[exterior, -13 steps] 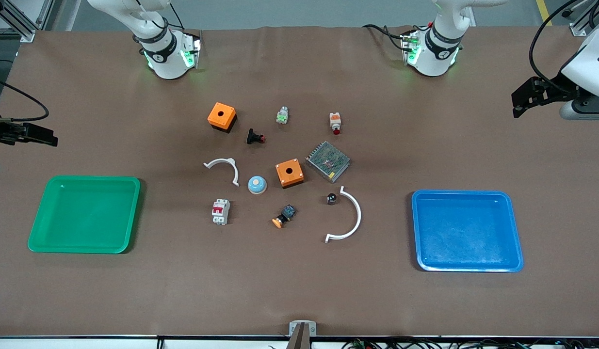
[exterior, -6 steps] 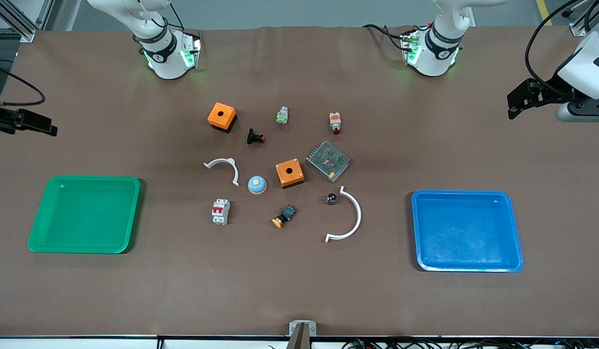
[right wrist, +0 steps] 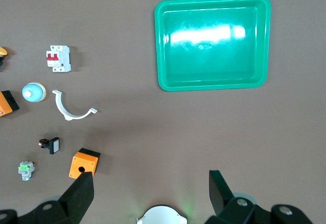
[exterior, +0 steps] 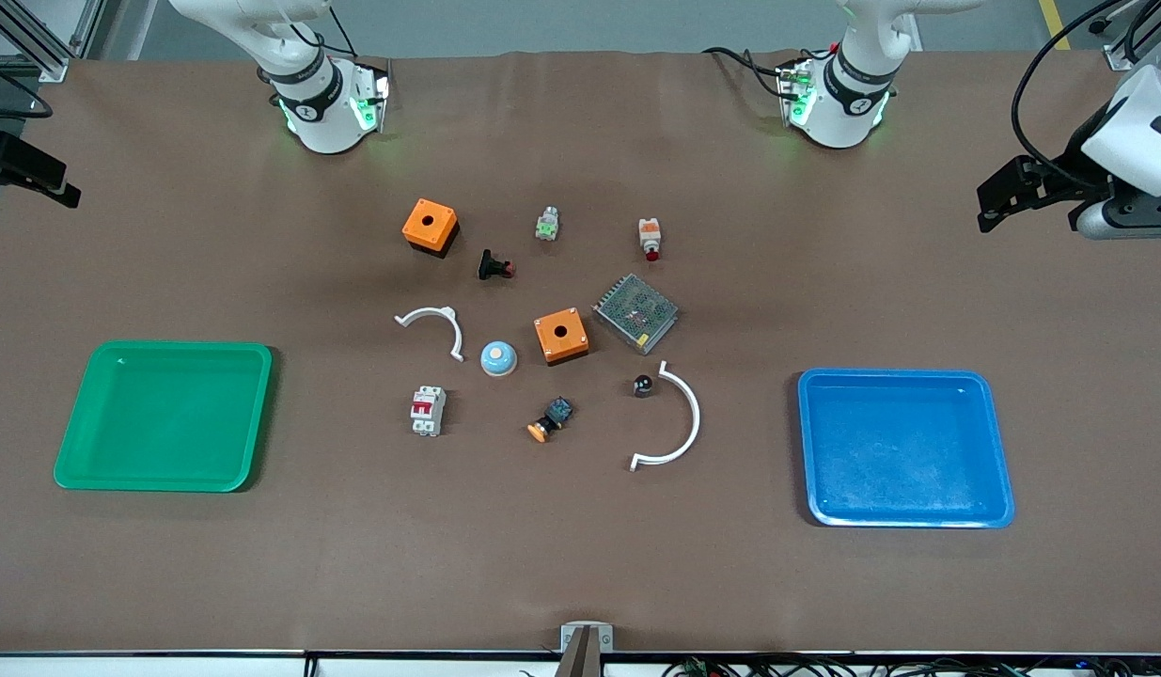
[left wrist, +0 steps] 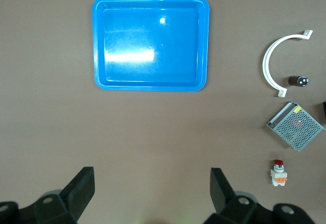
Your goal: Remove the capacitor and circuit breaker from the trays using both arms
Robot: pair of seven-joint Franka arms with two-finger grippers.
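Fingers spread wide and empty, the right gripper [right wrist: 150, 196] hangs high over the right arm's end of the table, well apart from the green tray [exterior: 164, 416]. The breaker [exterior: 428, 410] lies near that tray toward the table's middle, the capacitor [exterior: 643, 384] farther still from the tray, close to the large white arc [exterior: 679, 418]. The left gripper [left wrist: 153, 193], equally open and empty, hangs over the left arm's end.

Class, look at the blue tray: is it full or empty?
Empty. The blue tray shows only its bare floor in the front and left wrist views; the capacitor and breaker lie on the table.
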